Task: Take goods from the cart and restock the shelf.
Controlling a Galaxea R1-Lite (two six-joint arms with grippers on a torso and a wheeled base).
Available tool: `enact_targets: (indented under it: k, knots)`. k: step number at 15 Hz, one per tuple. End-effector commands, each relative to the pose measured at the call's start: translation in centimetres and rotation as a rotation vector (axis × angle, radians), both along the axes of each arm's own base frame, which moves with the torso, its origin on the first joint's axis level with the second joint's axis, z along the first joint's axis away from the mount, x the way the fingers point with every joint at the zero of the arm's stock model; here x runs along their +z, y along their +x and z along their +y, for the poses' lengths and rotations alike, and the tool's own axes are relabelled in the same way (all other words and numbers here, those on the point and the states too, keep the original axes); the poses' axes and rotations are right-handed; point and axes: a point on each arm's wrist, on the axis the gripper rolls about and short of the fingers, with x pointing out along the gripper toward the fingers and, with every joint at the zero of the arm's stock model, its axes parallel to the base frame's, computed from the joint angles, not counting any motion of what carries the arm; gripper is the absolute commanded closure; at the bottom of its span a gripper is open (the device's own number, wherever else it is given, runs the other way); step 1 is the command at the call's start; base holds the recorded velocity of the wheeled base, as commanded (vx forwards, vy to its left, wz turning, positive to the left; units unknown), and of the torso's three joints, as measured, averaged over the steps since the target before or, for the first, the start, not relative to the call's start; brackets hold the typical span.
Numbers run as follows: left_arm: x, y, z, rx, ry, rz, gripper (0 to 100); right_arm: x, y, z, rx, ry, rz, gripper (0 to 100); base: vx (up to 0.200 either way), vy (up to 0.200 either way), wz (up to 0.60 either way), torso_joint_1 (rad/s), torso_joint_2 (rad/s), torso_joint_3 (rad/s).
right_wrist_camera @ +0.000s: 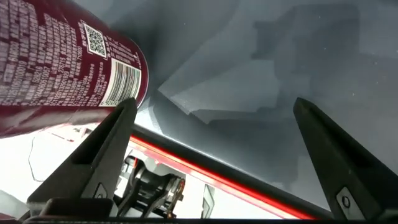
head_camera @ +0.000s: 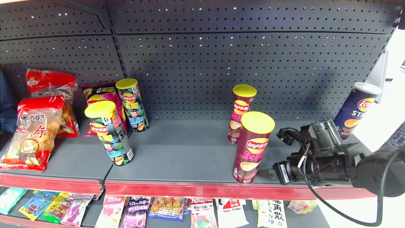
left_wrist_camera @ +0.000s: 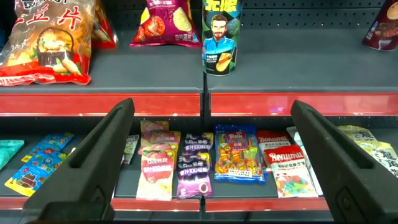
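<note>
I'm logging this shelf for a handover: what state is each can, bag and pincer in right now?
Front maroon can: standing, lid on, not gripped.
Rear maroon can: standing, lid on.
Blue can: standing, white lid on.
Front green can: standing, lid on.
Rear green can: standing, lid on.
Front red bag: sealed, propped up.
Right pincer: open, beside the front maroon can.
Left pincer: open, empty.
</note>
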Motion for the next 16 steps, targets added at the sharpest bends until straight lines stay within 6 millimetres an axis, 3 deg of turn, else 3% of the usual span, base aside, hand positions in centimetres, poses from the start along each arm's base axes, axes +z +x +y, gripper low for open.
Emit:
enact_targets:
  k: [1, 16]
  knots:
    - [0.0, 0.0, 0.0, 0.001, 0.0, -0.001, 0, 0.1, 0.03, 0.03, 0.001, 0.002, -0.004, 0, 0.0, 0.0, 0.0, 0.0, 0.0, 0.0]
    - [0.0, 0.0, 0.0, 0.001, 0.0, -0.001, 0, 0.09, 0.04, 0.74, 0.003, -0.016, -0.038, 0, 0.0, 0.0, 0.0, 0.0, 0.0, 0.0]
